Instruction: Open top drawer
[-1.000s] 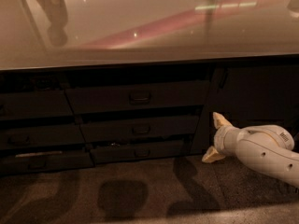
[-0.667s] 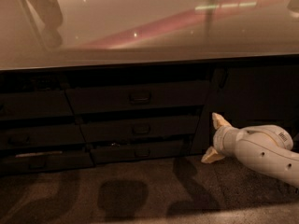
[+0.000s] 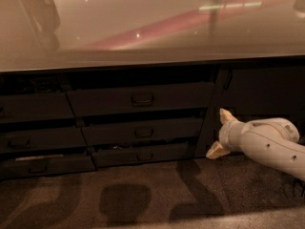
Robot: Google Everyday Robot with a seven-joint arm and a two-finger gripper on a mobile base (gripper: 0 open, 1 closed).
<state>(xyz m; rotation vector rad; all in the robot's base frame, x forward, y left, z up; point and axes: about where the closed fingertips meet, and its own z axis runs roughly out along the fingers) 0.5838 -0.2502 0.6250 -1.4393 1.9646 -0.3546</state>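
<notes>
Starting nearest, a speckled floor (image 3: 143,204) with soft dark shadows runs across the bottom. Just above it on the right, the white arm (image 3: 267,142) reaches in low from the right edge. Its gripper (image 3: 217,133) hangs near the floor, in front of the foot of the post between the drawer stack and the tall dark cabinet door (image 3: 262,92). Its two pale fingers (image 3: 226,115) are spread wide apart and grasp nothing. Behind it stand two shallower dark drawers: the lowest drawer (image 3: 143,154) and the middle drawer (image 3: 143,131). Above them is the top drawer (image 3: 105,101), the widest front, directly under the counter. Its small centre handle (image 3: 142,99) is up and to the left of the gripper, well apart from it. Farthest back, the glossy pale countertop (image 3: 119,27) carries pinkish reflections.
</notes>
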